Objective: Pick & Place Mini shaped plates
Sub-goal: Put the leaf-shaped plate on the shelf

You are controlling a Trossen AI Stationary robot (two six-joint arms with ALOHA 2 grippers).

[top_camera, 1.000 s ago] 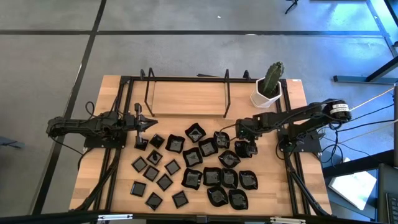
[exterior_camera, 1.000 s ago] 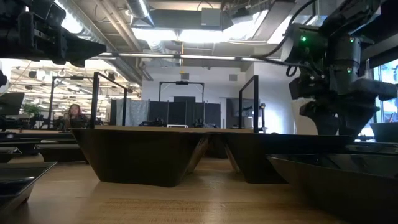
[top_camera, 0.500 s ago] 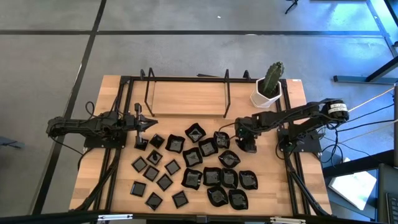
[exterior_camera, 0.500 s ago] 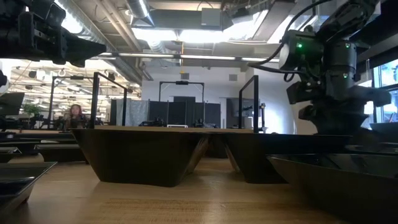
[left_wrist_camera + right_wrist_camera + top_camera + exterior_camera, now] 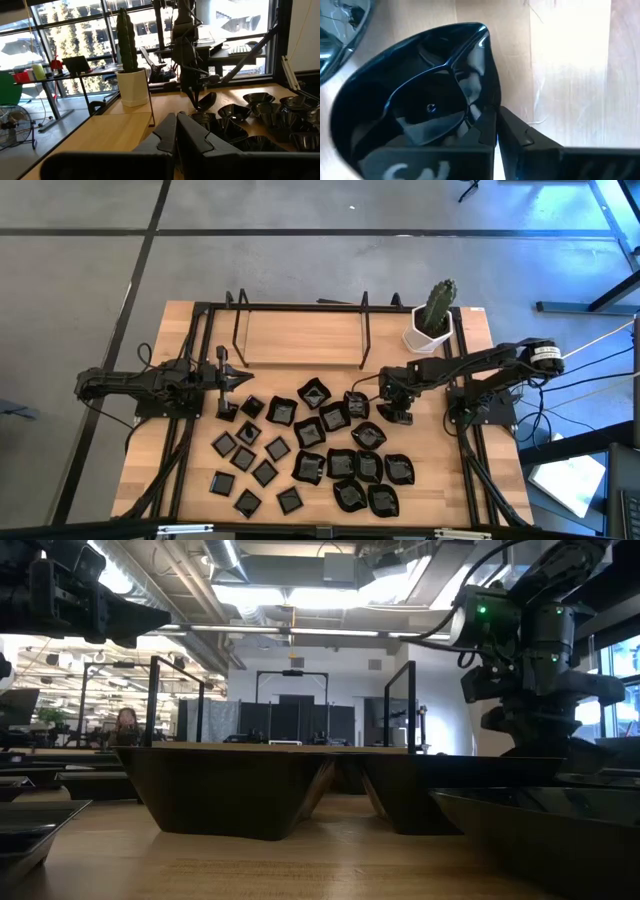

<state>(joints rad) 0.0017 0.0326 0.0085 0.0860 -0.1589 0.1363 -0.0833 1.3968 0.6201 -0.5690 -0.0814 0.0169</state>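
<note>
Surface: wooden table [image 5: 330, 335] seen from above, with a black wire rack [image 5: 300, 330] standing along its far edge.
Pot: white cactus pot [image 5: 427, 335] is set at the far right corner, a green cactus [image 5: 437, 303] held upright in it.
Plates: mini shaped plates [image 5: 310, 445] are spread over the table's middle and near side, small flat squares to the left, deeper wavy ones to the right; nothing is seen inside them.
Right gripper [image 5: 397, 416]: lowered at the cluster's right edge, fingers pinched on the rim of a wavy dish [image 5: 415, 102], which rests on the wood.
Left gripper [image 5: 240, 379]: fingers pressed together, nothing held, parked left of the plates.
Change: a second ago the right gripper's fingers were spread wide beside this dish; they are now clamped. The left arm is unchanged.
</note>
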